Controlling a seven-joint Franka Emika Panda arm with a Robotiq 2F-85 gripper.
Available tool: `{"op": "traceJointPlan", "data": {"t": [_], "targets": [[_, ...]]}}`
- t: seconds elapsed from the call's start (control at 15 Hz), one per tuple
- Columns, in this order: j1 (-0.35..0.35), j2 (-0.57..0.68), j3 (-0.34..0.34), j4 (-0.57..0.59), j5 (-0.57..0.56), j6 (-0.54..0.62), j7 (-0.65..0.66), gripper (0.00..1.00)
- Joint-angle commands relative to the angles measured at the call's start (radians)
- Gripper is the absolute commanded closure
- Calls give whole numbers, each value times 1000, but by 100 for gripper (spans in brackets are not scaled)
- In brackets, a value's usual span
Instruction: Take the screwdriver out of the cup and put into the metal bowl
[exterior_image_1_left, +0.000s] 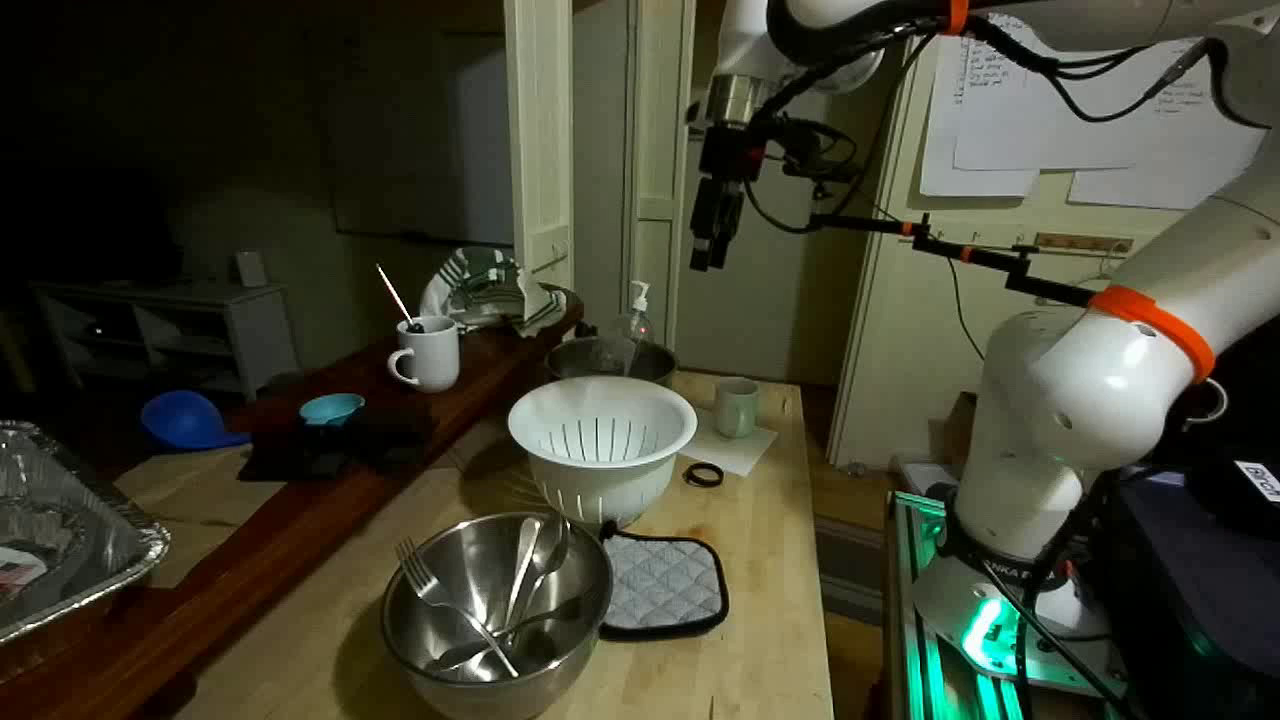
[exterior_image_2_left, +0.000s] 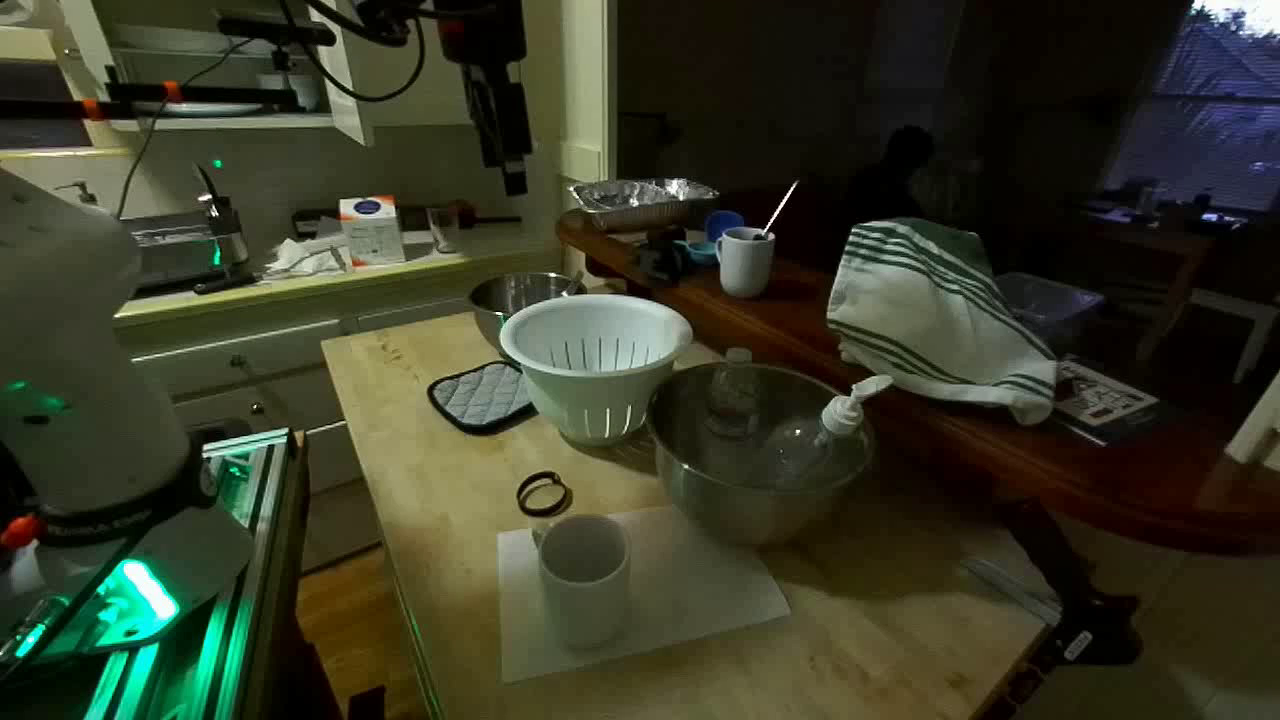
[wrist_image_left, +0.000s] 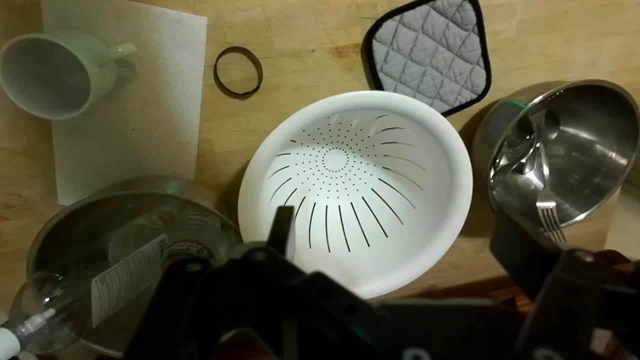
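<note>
The white mug (exterior_image_1_left: 436, 358) stands upright on the dark red wooden ledge; it also shows in an exterior view (exterior_image_2_left: 746, 268). A thin pale shaft (exterior_image_1_left: 392, 290) leans out of it beside a small dark object; I cannot tell which is the screwdriver. A steel bowl (exterior_image_1_left: 520, 692) with forks and spoons stands on the table, also in the wrist view (wrist_image_left: 595, 160). A second steel bowl (exterior_image_2_left: 740, 505) holds bottles; which one is meant is unclear. My gripper (exterior_image_1_left: 708, 250) is open and empty, high above the table, with the colander below its fingers in the wrist view (wrist_image_left: 395, 230).
A white slotted colander (exterior_image_1_left: 603, 490) stands between the steel bowls. A grey pot holder (exterior_image_1_left: 665, 585), a dark ring (exterior_image_1_left: 703, 474) and a pale mug (exterior_image_2_left: 585, 590) on paper lie nearby. A striped towel (exterior_image_2_left: 930, 320), blue cups (exterior_image_1_left: 332, 408) and a foil tray (exterior_image_2_left: 645, 205) are on the ledge.
</note>
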Motion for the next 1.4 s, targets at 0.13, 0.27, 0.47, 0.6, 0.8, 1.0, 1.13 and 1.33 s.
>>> {"op": "traceJointPlan", "data": {"t": [0.13,0.27,0.47,0.6,0.8,1.0,1.13,1.33], "targets": [[-11,1,8,2,5,-2,-5,0],[-11,1,8,2,5,-2,-5,0],[-11,1,8,2,5,-2,-5,0],[-11,1,8,2,5,-2,-5,0],[-11,1,8,2,5,-2,-5,0],[-11,1,8,2,5,-2,-5,0],[-11,1,8,2,5,-2,-5,0],[-16,40,56,39,-32,124,30,0]]}}
